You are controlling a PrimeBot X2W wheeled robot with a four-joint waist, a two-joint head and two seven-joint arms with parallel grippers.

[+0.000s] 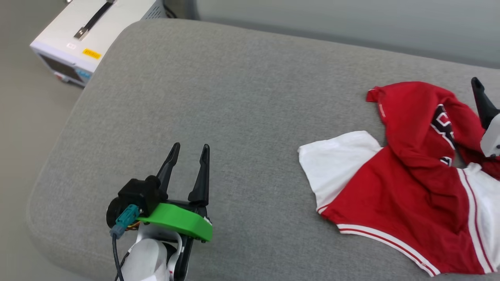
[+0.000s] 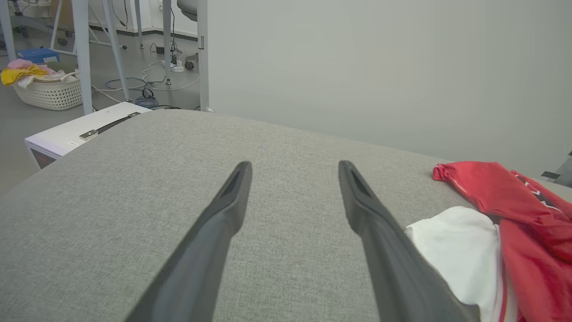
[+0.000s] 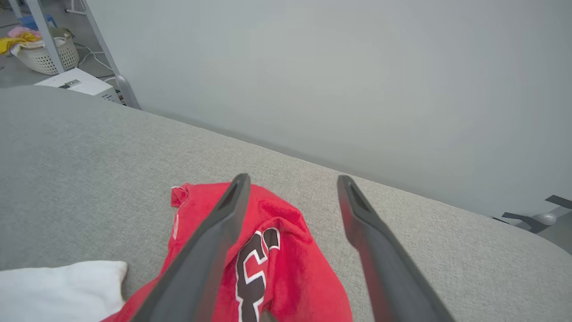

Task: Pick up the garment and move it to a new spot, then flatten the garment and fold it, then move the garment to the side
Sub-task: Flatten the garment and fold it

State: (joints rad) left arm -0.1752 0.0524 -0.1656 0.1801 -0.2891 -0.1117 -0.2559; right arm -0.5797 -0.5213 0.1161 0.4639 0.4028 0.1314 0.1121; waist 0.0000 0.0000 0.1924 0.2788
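The red shirt lies crumpled on the grey cushion's right side. The right gripper hangs open over it. The left gripper sits open, well apart. Best to pinch a thick fold, then lift slowly.

The head camera looks steeply down from above and behind the left gripper, taking in a wide stretch of the grey cushion. The left wrist camera sits low behind that gripper's spread fingers and looks along them, close over the cushion, toward a pale wall. The T-shirt lies to the right of those fingers. The right wrist camera sits likewise behind the right gripper, just above the T-shirt, which lies beneath and left of its parted fingers. All three views share the shirt's white sleeve and the white case beyond the cushion. Both wrist views share the laundry basket.
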